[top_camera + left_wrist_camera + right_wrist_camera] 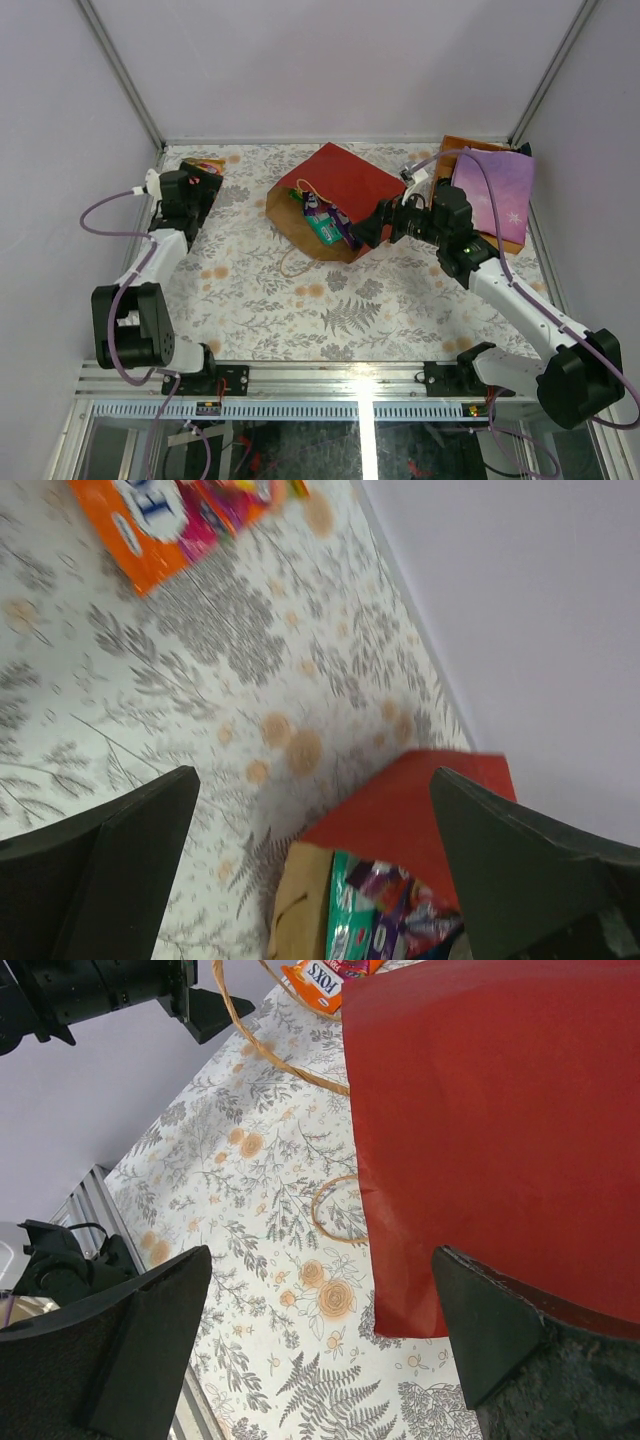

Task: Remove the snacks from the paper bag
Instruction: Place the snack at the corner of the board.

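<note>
Top external: floral tablecloth point(300, 310) boxed by pale lilac walls point(330, 60), with bare cloth between the bag and the arm bases. The paper bag point(345, 180) lies on its side mid-back, red outside, teal and purple snacks point(322, 226) showing at its kraft mouth. I see the left gripper point(312, 772) back-left and the right gripper point(362, 232) at the mouth, both with fingers apart.

White arm links point(150, 262), black joints point(130, 320), lilac cables point(84, 215), black wedge-shaped pincer fingers point(110, 880)

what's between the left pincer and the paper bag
Only bare floral table lies between the left pincer and the paper bag. The top view shows it, and the left wrist view agrees.
</note>
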`<move>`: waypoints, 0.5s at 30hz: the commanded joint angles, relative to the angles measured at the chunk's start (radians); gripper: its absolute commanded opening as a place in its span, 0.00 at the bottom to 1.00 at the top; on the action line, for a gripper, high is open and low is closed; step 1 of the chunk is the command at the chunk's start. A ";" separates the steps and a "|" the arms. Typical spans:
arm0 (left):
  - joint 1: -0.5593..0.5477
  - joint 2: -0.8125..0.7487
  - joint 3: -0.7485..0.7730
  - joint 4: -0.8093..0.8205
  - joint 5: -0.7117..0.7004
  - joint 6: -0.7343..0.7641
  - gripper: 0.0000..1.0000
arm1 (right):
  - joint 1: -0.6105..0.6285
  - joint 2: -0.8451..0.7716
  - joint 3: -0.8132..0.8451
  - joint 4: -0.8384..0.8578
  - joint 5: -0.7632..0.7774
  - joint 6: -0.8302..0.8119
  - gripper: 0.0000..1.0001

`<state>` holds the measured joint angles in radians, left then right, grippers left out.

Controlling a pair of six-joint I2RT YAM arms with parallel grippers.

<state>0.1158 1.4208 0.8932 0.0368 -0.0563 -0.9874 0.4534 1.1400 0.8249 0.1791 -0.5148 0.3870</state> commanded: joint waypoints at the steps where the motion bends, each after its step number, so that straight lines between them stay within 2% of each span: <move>1: -0.092 -0.051 0.010 -0.072 0.035 0.083 1.00 | 0.005 -0.012 0.004 0.057 -0.013 0.018 0.99; 5: -0.197 -0.107 -0.002 -0.117 -0.013 0.093 1.00 | 0.011 0.013 0.029 0.002 0.057 -0.003 0.99; 8: -0.260 -0.160 -0.037 -0.145 -0.051 0.095 1.00 | 0.055 0.039 0.082 -0.082 0.167 -0.070 0.96; 15: -0.309 -0.299 -0.148 -0.195 -0.046 0.099 1.00 | 0.227 0.060 0.156 -0.131 0.492 -0.263 0.92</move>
<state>-0.1833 1.1858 0.8074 -0.1150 -0.0856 -0.9138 0.6018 1.1969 0.8974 0.0532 -0.2443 0.2615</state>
